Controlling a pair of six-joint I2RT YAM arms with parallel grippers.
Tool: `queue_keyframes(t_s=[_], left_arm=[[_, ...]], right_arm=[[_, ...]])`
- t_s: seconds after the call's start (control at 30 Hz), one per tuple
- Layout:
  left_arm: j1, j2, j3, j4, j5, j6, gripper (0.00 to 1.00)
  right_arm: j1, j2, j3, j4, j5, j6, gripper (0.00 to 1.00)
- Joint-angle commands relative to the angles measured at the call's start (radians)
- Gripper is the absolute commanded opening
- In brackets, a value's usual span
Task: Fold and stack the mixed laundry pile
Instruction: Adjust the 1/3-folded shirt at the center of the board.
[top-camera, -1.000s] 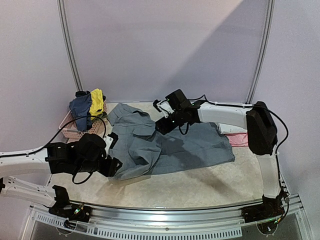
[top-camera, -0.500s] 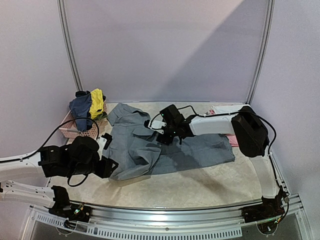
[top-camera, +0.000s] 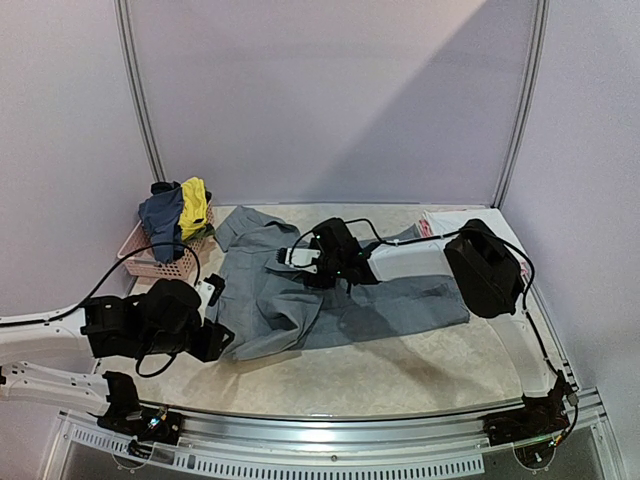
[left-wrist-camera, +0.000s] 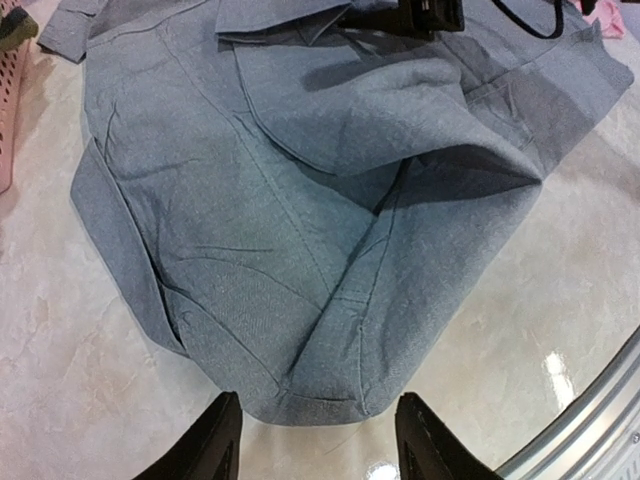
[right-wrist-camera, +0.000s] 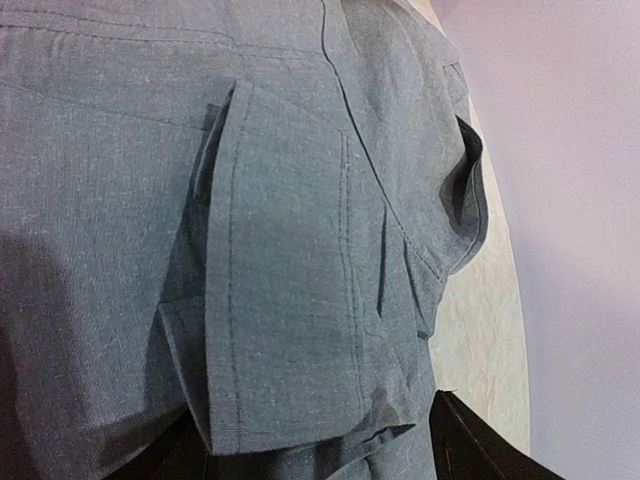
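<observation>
The pale marbled table (top-camera: 400, 375) is seen whole only in the top view. The grey trousers (top-camera: 400, 300) are spread flat across the middle of the frame, waist end toward the upper left and legs toward the right. A fold is laid over the centre.

The right arm (top-camera: 420, 258) is stretched from the lower right across the trousers. The right gripper (top-camera: 303, 262) is set low over the cloth at the frame's centre. The left arm (top-camera: 60, 335) is laid along the lower left, with the left gripper (top-camera: 218, 315) at the trousers' left edge.

A pink basket (top-camera: 150, 262) sits in the upper left. A navy top (top-camera: 160, 220) and a yellow garment (top-camera: 193, 205) are draped over it. A pink piece (top-camera: 425, 228) is half hidden behind the right arm. The basket's contents are shown in no wrist view.

In the left wrist view, the fingers (left-wrist-camera: 215, 445) are seen apart at the bottom edge. Nothing is held between them, and the trouser hem lies just ahead. The creases and seam shown here are lost from above.

In the right wrist view, the frame is filled with cloth. A pocket flap and stitching are shown up close. The fingers (right-wrist-camera: 480, 445) are spread wide at the bottom corners with the flap lying between, unpinched. Whether the pads touch the cloth cannot be told.
</observation>
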Motion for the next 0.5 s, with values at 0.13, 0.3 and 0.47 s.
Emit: queue_keyframes(t_s=[0.13, 0.3, 0.47], left_arm=[[-0.017, -0.004, -0.023, 0.004, -0.012, -0.004, 0.52], [-0.017, 0.002, -0.027, 0.013, -0.012, -0.005, 0.51], [-0.017, 0.006, -0.028, 0.014, -0.012, -0.008, 0.49]], right_arm=[[0.023, 0.056, 0.033, 0.088, -0.006, -0.043, 0.62], [0.041, 0.056, 0.033, 0.114, -0.011, -0.055, 0.28], [0.055, 0.057, 0.03, 0.124, 0.013, -0.069, 0.0]])
